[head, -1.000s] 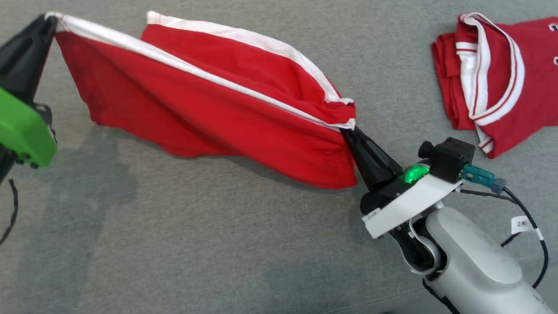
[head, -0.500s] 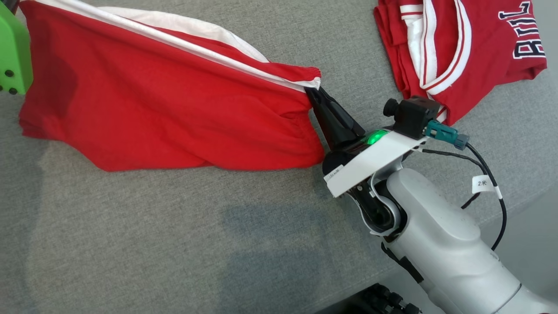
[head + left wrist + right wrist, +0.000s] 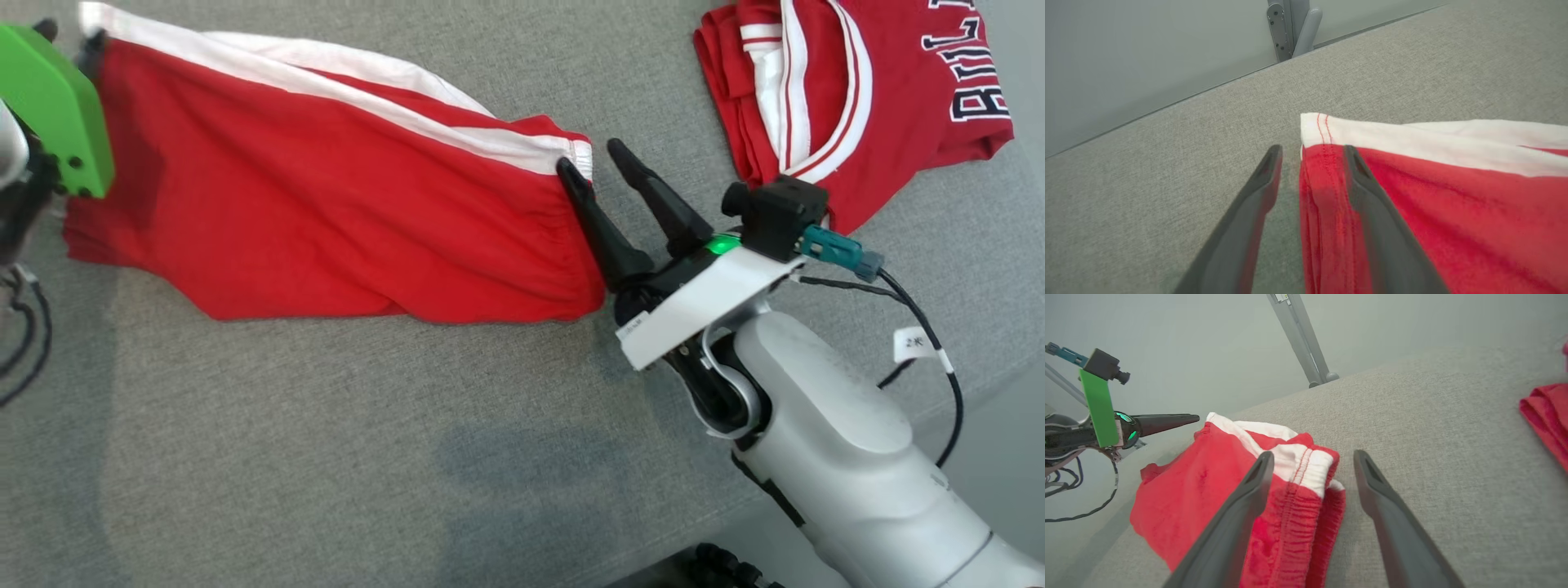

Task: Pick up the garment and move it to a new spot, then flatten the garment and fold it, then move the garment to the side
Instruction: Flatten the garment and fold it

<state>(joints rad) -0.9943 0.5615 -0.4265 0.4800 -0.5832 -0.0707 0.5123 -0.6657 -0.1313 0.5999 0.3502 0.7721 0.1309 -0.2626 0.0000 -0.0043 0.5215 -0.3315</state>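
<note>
Your red shorts (image 3: 326,212) lie spread on the grey fabric bench (image 3: 343,457), with the white side stripe along the far edge, the gathered waistband toward the right and the leg hem toward the left. Your right hand (image 3: 589,157) is open at the waistband end. Its fingers stand well apart, one fingertip at the waistband's edge and the other over bare bench just beside it, gripping no cloth. Your left hand (image 3: 1312,149) is open too, at the hem corner. In the left wrist view one finger lies over the red cloth and the other over the bench, with the hem's edge between them; you cannot tell from here whether that finger touches the cloth. A folded red jersey (image 3: 857,98) with white trim and dark lettering sits on the bench beyond your right hand, apart from the shorts
</note>
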